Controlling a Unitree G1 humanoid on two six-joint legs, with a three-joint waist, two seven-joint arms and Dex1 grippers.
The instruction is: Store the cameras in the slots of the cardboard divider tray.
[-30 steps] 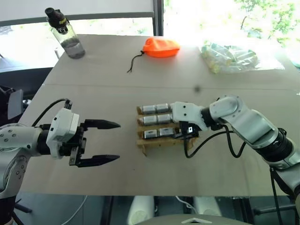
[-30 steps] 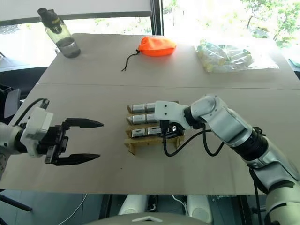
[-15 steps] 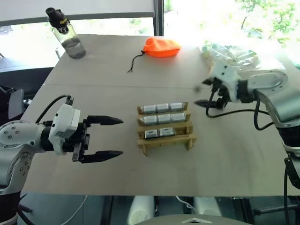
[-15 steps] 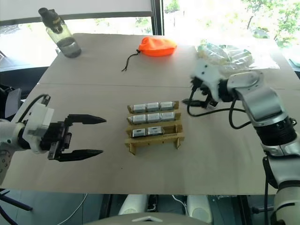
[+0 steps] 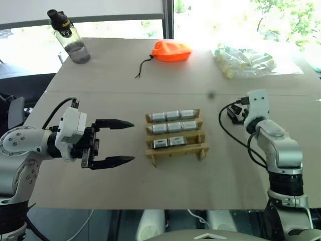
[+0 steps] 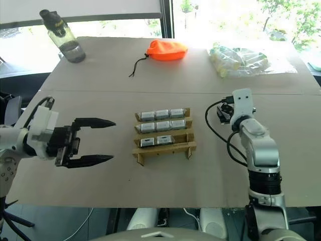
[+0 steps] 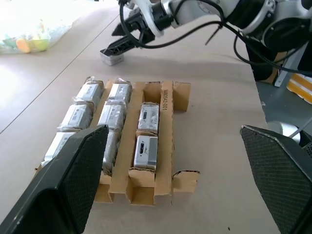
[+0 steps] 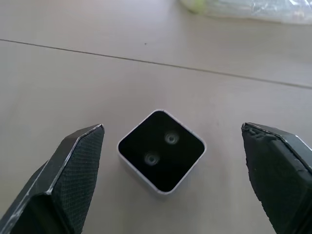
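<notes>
Cardboard divider tray (image 5: 175, 149) sits mid-table with eight cameras (image 5: 173, 115) slotted and its near-right slot empty; we judge a skewed insertion there could snag the dividers or shove the light tray. Our left gripper (image 5: 120, 141) hangs spread and empty to its left. Our right gripper (image 8: 170, 175), spread wide and empty, brackets the loose camera (image 8: 161, 150) lying to the tray's right; closing off-centre could pinch a corner and twist it.
</notes>
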